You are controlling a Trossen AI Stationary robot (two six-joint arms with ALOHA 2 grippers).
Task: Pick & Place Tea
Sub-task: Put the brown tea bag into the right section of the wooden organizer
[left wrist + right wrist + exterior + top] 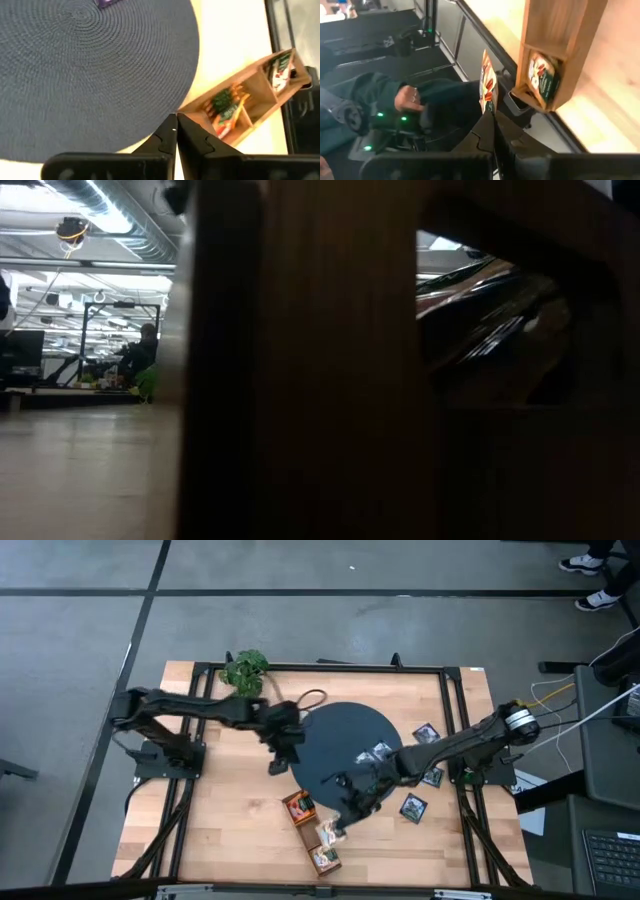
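Holding a small flat orange tea sachet [488, 82] edge-on between its closed fingers, the right claw [340, 821] sits well up over the front part of the pale wooden worktop [220, 820], right next to the long narrow brown wooden compartment tray [311, 832]. In the right wrist view the sachet sticks up from the fingertips [485, 131], and the tray's end compartment just beside it already has a green and orange sachet [543, 76] lying in it. That view also looks past the worktop edge to a person's hand [408, 100] in a dark green sleeve, well apart from the arm.

The left claw [279, 762] is pinched fully shut with nothing in it, hovering at the left edge of the round dark blue woven mat [335, 745]. Its wrist view shows the fingers [170, 137] pressed together over the mat's rim, with the tray beyond holding an orange sachet [227, 107] in one compartment and another sachet [280, 70] in the far end one.

More loose tea is still out: two pale sachets [380, 752] on the mat's right side, and dark ones with blue-green print on the bare wood to the right, one [426, 733] near the mat's edge and one [413, 806] further forward. A third by the right arm is partly hidden.

A green leafy plant [245, 670] stands at the back left of the worktop. The low view is blocked by a dark wooden surface up close, so it's no help for the claws.
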